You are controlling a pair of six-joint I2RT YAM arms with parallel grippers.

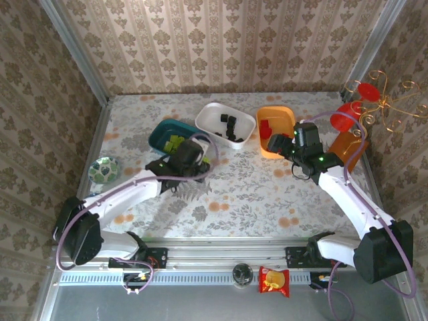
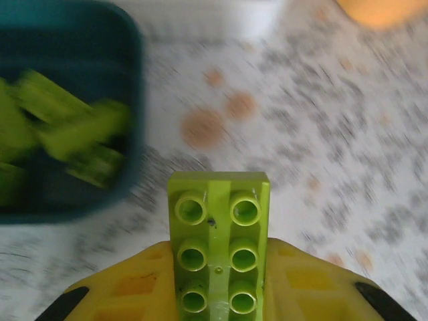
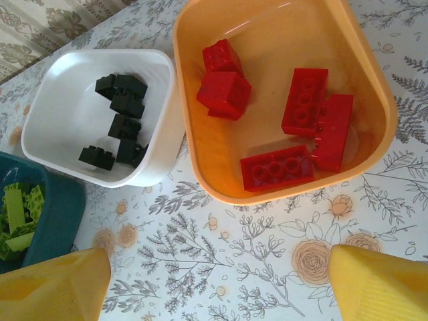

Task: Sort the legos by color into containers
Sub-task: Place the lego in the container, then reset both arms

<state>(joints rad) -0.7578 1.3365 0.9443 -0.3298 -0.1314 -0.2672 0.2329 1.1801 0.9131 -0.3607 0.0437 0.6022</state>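
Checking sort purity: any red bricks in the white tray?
No, the white tray holds just black bricks; the red bricks lie in the orange tray.

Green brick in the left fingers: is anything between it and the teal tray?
Nothing visible. The green brick, held in the left fingers, has only bare tablecloth between it and the near wall of the teal tray.

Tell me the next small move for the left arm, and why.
Probably carry the lime-green brick over the dark teal tray, then open. The left gripper is shut on that brick, the tray lies just ahead and to the left in the wrist view, and it holds the other green bricks.
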